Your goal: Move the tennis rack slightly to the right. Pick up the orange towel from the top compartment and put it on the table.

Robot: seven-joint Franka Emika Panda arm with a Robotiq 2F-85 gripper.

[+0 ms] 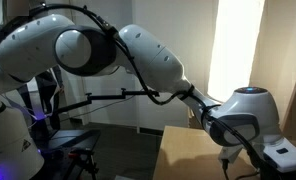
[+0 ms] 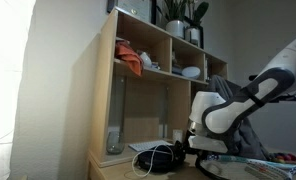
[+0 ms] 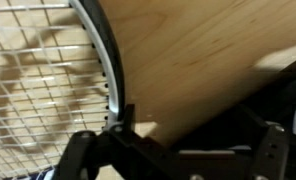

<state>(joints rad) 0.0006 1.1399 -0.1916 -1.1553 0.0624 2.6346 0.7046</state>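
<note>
Well, on the left of my wrist view lies the tennis racket (image 3: 48, 80). Its string grid fills that side, and its dark-and-white frame curves down toward my jaws. My jaws stand wide apart and grip nothing; the frame's lower end runs under the leftward one. To the right spreads the bare wooden table (image 3: 208, 60). In an exterior view the orange towel (image 2: 130, 60) sits bunched in the top left compartment of the wooden shelf (image 2: 103, 100), with my white arm (image 2: 233, 105) lower to its right.

Wrist view close over table (image 3: 208, 60), both exterior views side-on to arm (image 1: 138, 55)
</note>
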